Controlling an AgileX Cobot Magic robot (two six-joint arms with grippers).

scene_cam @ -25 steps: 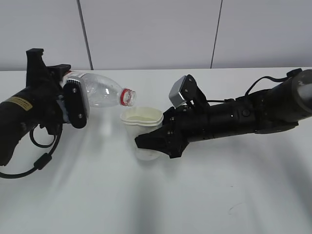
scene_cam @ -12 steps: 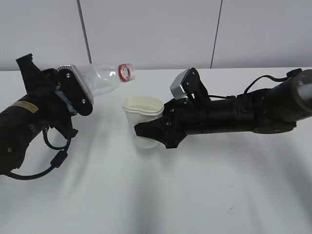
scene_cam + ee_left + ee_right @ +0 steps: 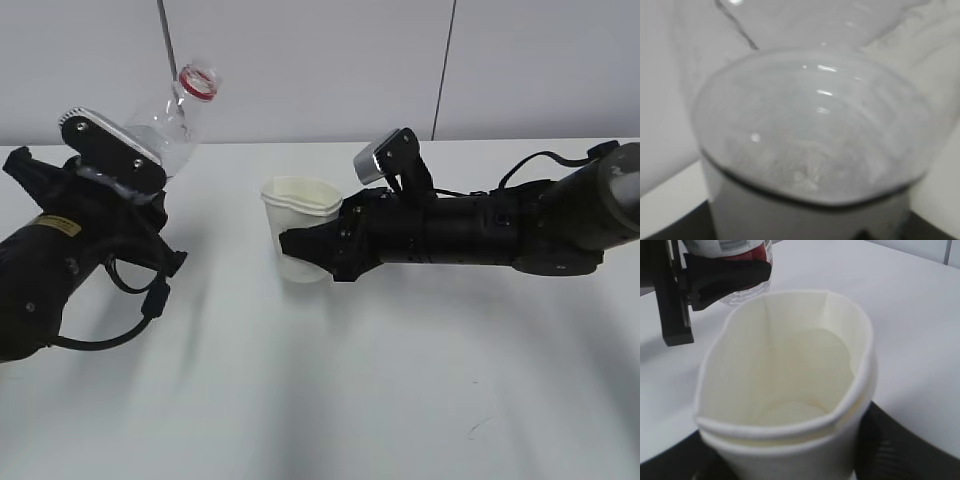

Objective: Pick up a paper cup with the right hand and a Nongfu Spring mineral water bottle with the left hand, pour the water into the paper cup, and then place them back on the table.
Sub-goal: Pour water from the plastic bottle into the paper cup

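Observation:
My left gripper (image 3: 125,170) is shut on the Nongfu Spring mineral water bottle (image 3: 172,125), clear plastic with a red neck ring, its mouth tilted up and to the right, left of the cup. The bottle fills the left wrist view (image 3: 810,130); its label is hidden there. My right gripper (image 3: 305,250) is shut on the paper cup (image 3: 298,230), white and squeezed out of round, held upright near the white table (image 3: 330,400). In the right wrist view the cup (image 3: 790,390) shows a cream inside, with the bottle (image 3: 735,255) behind it.
A grey panelled wall (image 3: 320,70) runs behind the table's far edge. The left arm's looped black cable (image 3: 120,320) hangs over the table at the left. A small dark mark (image 3: 478,428) lies on the tabletop at the front right.
My left gripper has swung the bottle from lying with its mouth over the cup to mouth-up, moving left and away. My right gripper has raised the cup slightly.

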